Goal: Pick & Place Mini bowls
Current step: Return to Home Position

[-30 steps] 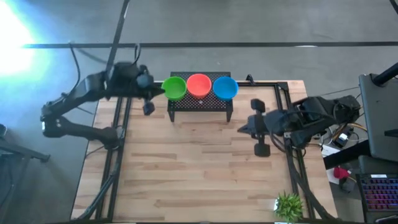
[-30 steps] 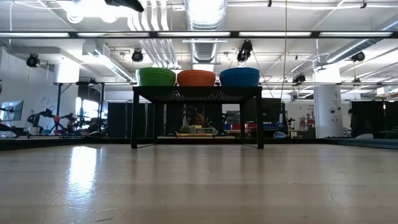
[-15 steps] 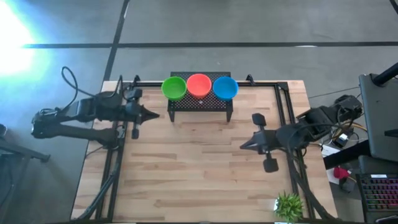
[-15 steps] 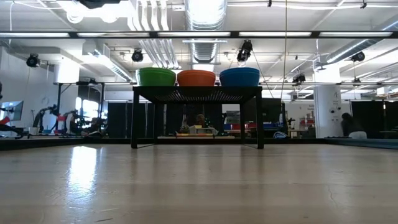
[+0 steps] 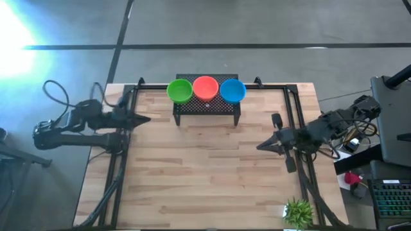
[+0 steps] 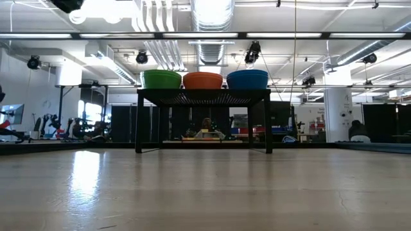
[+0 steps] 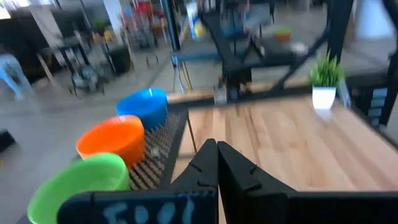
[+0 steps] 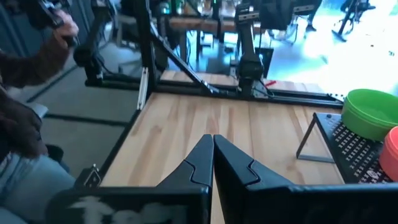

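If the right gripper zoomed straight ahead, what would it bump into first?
Nothing close: the right gripper points across bare table, missing the shelf. Probably the black frame rail by the left arm comes first, though depth is unclear.

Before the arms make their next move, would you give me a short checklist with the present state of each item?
1. Left gripper shut and empty, near the left edge of the table: ok.
2. Right gripper shut and empty, over the table's right side: ok.
3. Green bowl, orange-red bowl and blue bowl in a row on the black shelf: ok.
4. Three bowls per stack: cannot tell; each stack reads as one bowl.
5. No bowl lying on the table: ok.
6. Nobody close by: not ok; a person's sleeve shows beyond the table in the right wrist view.
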{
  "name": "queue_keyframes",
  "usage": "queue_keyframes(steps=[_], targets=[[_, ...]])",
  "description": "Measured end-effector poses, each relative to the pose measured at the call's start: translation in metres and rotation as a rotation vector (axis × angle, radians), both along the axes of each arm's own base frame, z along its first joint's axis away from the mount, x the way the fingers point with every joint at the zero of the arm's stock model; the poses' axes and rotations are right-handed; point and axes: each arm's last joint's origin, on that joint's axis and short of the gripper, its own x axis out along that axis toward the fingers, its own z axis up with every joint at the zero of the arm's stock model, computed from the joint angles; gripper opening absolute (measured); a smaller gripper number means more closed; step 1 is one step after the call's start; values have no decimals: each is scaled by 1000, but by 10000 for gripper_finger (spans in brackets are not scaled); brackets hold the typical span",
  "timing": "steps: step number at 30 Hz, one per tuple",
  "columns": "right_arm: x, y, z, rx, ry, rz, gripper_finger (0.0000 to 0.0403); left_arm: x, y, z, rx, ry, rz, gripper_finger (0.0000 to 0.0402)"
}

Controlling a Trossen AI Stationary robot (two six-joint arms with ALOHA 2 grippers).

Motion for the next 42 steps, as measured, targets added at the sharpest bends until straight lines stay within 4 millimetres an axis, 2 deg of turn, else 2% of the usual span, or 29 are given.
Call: queue_keyframes(steps=[9,18,30,42], targets=[[-28,-15,-25,48,-98,0,8,-22,-2,-2,6,-140,0,0],[-55,-30,-29,32,-187,10,8,-42,-4,-1,14,-229,1,0],[-91,-49,-39,98,-313,7,8,-68,-6,-6,11,-339,0,0],[-119,-64,-38,121,-418,7,8,-77,-7,-9,34,-372,13,0]])
